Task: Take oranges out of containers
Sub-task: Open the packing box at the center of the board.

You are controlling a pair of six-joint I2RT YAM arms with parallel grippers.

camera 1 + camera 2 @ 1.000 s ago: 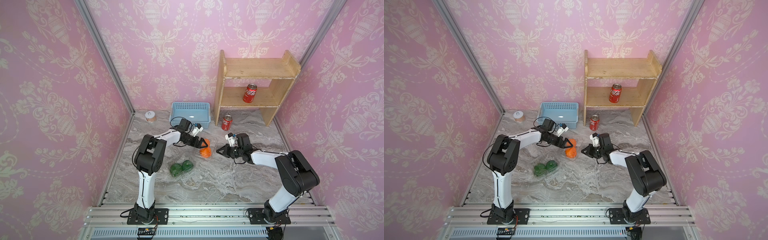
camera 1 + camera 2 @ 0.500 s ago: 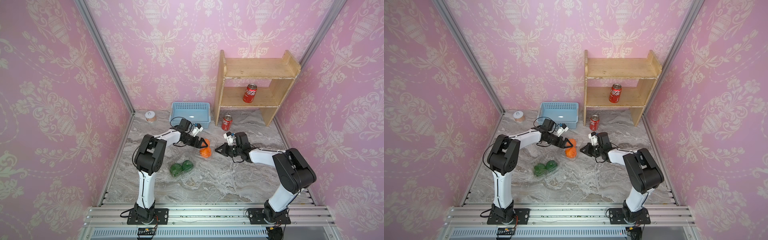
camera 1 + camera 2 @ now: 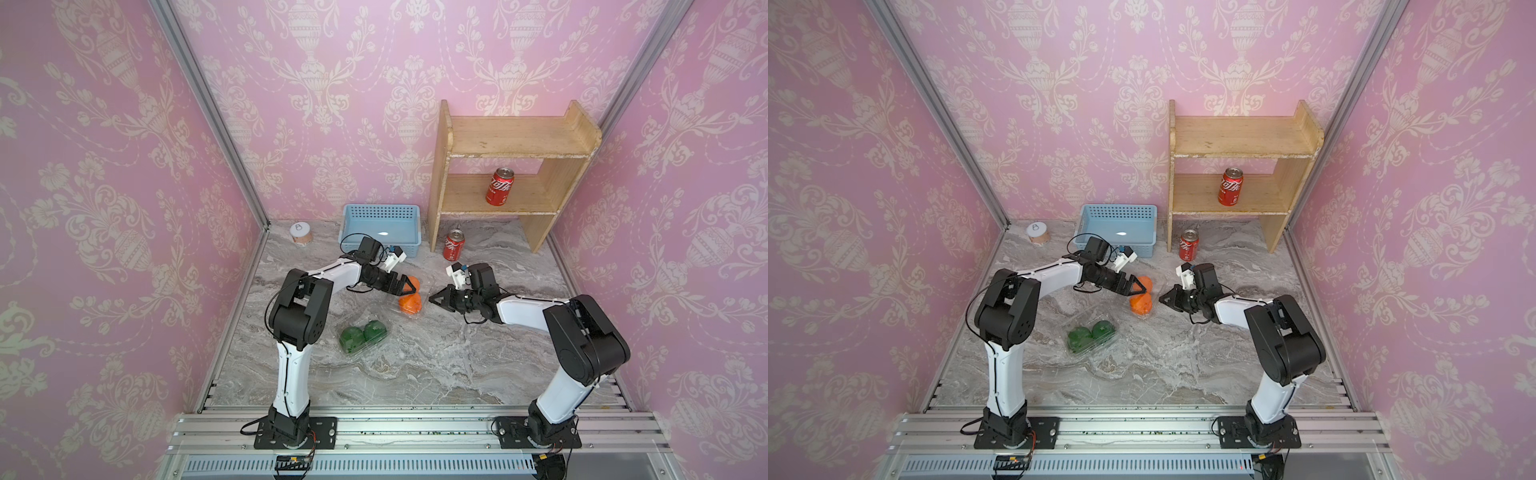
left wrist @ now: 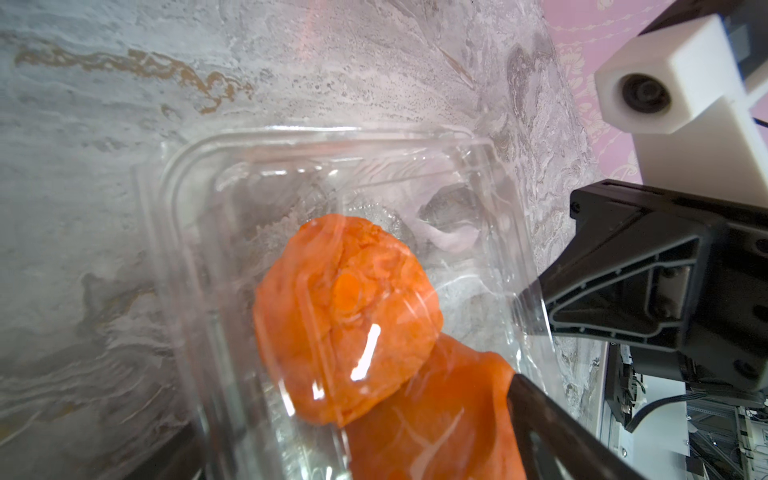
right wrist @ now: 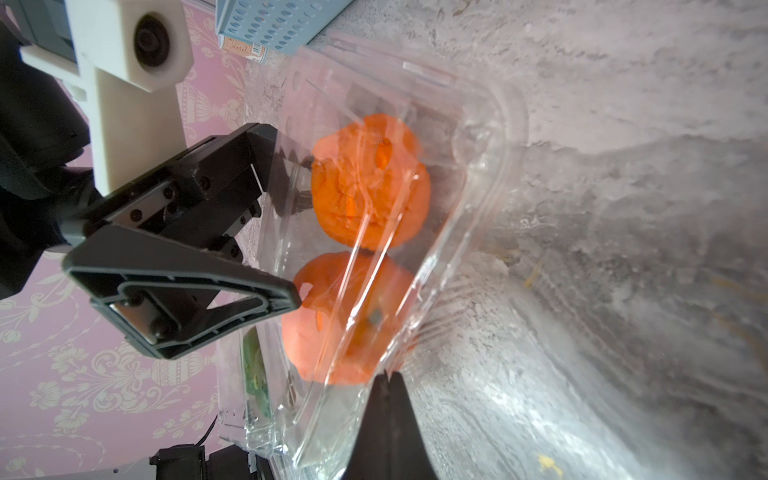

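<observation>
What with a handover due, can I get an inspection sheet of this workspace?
Surface: grey marbled table.
Job's things: two oranges in a clear container; two green fruits in a second container.
Clutter: blue basket, can, jar.
Grippers: left gripper open, jaws either side of the oranges' container; right gripper shut, tip at its rim.
Cables: black loop at left wrist.
Surroundings: pink walls; wooden shelf holding a second can.
</observation>
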